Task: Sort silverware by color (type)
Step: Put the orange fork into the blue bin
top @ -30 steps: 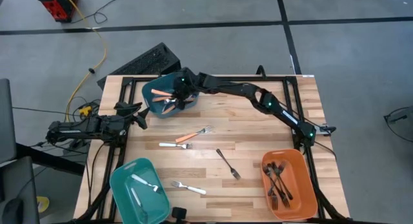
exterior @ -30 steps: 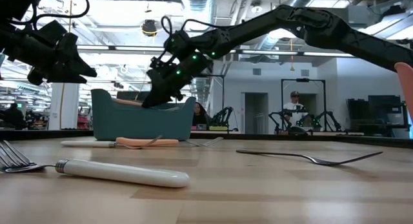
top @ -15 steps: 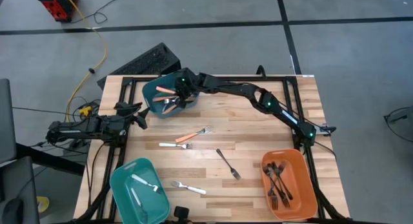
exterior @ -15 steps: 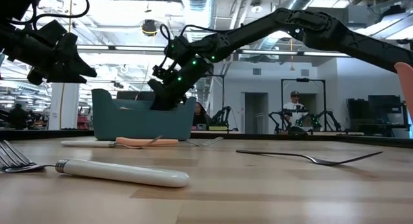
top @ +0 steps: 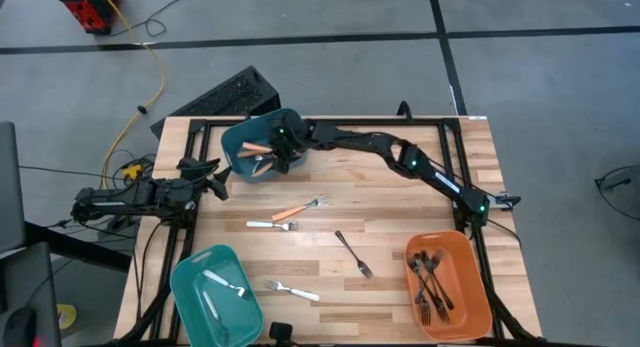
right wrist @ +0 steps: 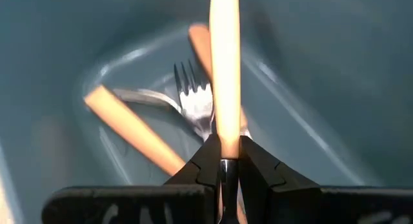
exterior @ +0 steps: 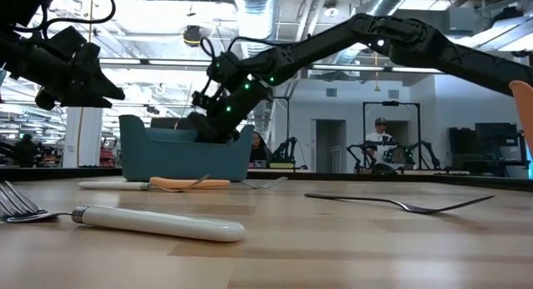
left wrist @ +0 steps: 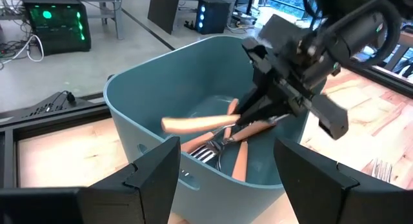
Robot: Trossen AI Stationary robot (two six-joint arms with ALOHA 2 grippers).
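Right gripper was clamped on an orange-handled metal fork, holding it inside the dark teal plastic bin. Left gripper sat open nearby.

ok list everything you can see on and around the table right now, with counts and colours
dark teal bin: 1, far left of table, orange-handled forks inside
light teal bin: 1, near left corner, white forks inside
orange bin: 1, near right corner, black forks inside
orange-handled fork: 1, loose mid-table
white forks: 2 loose
black fork: 1, loose mid-table
held fork: 1, orange handle
yellow cable: 1, on floor
right gripper: over dark teal bin, shut on held fork
left gripper: left edge, open
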